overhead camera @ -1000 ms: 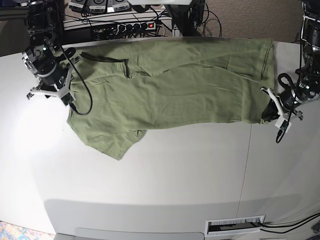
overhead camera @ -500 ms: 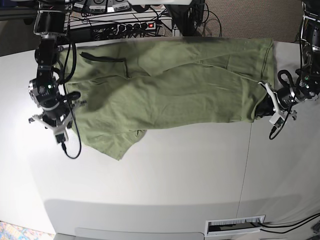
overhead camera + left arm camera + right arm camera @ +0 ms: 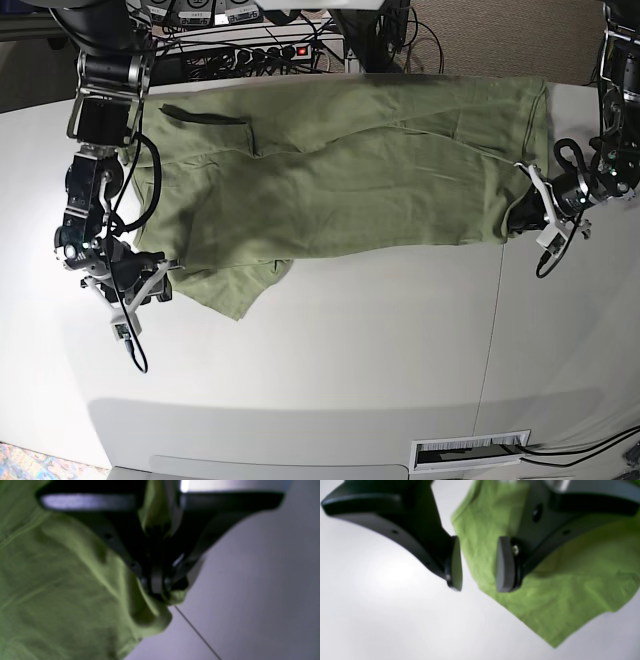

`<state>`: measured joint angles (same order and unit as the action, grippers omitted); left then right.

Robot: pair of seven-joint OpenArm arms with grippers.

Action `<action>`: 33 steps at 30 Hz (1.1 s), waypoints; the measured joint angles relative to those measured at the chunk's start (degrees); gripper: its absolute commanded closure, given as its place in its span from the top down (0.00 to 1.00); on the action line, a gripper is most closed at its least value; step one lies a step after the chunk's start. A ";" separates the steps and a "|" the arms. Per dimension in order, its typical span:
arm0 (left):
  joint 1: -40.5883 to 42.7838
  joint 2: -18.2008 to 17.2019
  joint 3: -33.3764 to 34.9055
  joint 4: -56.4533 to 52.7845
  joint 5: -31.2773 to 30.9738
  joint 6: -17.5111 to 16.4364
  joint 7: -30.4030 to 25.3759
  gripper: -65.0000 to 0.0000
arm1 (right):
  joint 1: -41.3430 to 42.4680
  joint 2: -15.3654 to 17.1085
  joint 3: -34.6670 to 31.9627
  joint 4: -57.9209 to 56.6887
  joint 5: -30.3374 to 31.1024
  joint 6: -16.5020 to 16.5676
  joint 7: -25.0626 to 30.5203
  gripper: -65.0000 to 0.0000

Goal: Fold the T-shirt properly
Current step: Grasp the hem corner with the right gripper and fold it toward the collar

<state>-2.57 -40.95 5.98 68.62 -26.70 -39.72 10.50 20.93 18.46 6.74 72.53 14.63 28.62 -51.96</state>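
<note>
The sage-green T-shirt [image 3: 340,180] lies spread across the far half of the white table [image 3: 350,350], one sleeve [image 3: 240,285] pointing toward the near side. In the base view my left gripper [image 3: 517,220] is at the shirt's right near corner; the left wrist view shows it [image 3: 157,591] shut on a bunched bit of T-shirt [image 3: 62,580] hem. My right gripper [image 3: 160,277] sits low at the shirt's left near edge. In the right wrist view it [image 3: 478,565] stands open, and the edge of the T-shirt [image 3: 570,592] runs under the gap between its pads, which touch nothing.
A power strip and cables [image 3: 270,50] lie behind the table's far edge. A seam [image 3: 490,330] runs across the table top on the right. A white slotted vent [image 3: 470,450] sits at the near edge.
My right arm has travelled down the shirt's left side from the shoulder area to the near sleeve edge, and its jaws have opened wider. My left gripper has kept its hold and shifted slightly inward.
</note>
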 measured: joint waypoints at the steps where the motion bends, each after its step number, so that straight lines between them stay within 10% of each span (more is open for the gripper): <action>1: 0.00 -0.02 0.00 0.00 -0.07 0.00 0.00 0.00 | 1.09 -0.02 0.00 -1.55 -0.11 0.02 -0.04 0.36; 20: 0.48 -0.02 0.00 0.00 -0.17 0.00 -0.44 0.00 | 6.21 0.57 0.20 -18.86 0.28 1.36 2.14 0.36; 27: 0.48 -0.02 0.00 0.00 -0.17 0.00 -0.44 0.00 | 6.67 0.42 0.31 -18.73 5.70 1.25 -4.79 0.36; 33: 0.48 -0.02 0.00 0.00 -0.17 0.00 -0.44 0.00 | 6.69 -0.11 0.33 -18.58 7.15 1.31 -6.43 0.10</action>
<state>-2.09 -40.97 5.98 68.62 -26.87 -39.72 10.07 27.62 18.35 7.07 53.95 21.78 29.93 -58.39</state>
